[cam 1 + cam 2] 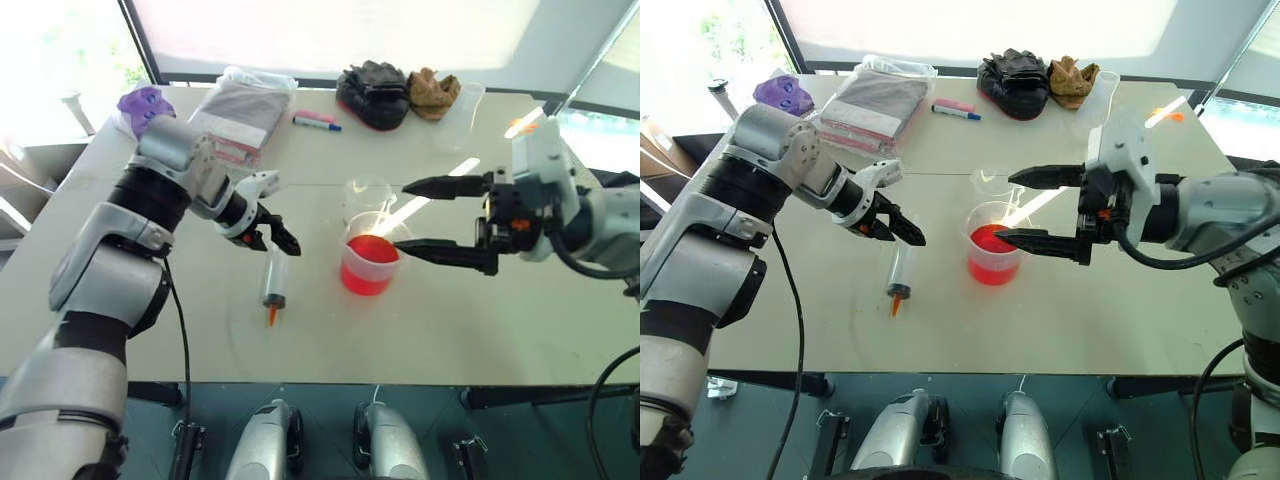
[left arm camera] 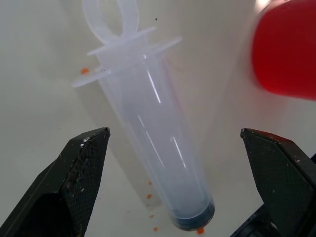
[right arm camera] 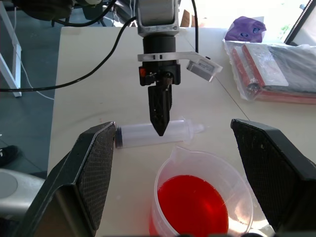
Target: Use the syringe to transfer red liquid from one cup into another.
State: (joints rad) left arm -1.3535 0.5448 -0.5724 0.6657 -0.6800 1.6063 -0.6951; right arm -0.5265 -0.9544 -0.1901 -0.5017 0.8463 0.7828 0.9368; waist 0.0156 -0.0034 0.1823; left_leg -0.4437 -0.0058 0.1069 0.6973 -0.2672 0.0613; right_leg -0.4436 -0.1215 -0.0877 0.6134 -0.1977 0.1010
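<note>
**Left claw poised above the syringe, right claw spread at the beaker**

I take the handled beaker (image 1: 368,262) as my landmark. It stands upright near the middle of the table (image 1: 480,330), and the red liquid (image 3: 187,205) fills roughly its lower half. Just behind it, on the far side from me, stands the smaller clear cup (image 1: 368,194), upright; I cannot tell whether anything is in it.

The syringe (image 1: 275,281) lies flat on the table to the left of the beaker, near it but apart, its orange tip toward me and its plunger end pointing away. A few small orange droplets dot the table beside its barrel in the left wrist view.

My left gripper (image 1: 272,234) hangs just above the plunger end of the syringe, pointing steeply down. Its jaws stand wide, one finger to each side of the barrel, and I see clear space between the fingers and the plastic, so nothing is gripped.

My right gripper (image 1: 440,220) sits to the right of the beaker, pointing about level toward it. Its jaws are also spread wide and hold nothing; the nearer finger reaches across the beaker's rim in the head views.

Well behind the beaker, along the far edge of the table, lie a marker pen (image 1: 316,122), a bagged package (image 1: 240,112), dark gloves (image 1: 374,93) and a purple object (image 1: 145,103).
</note>
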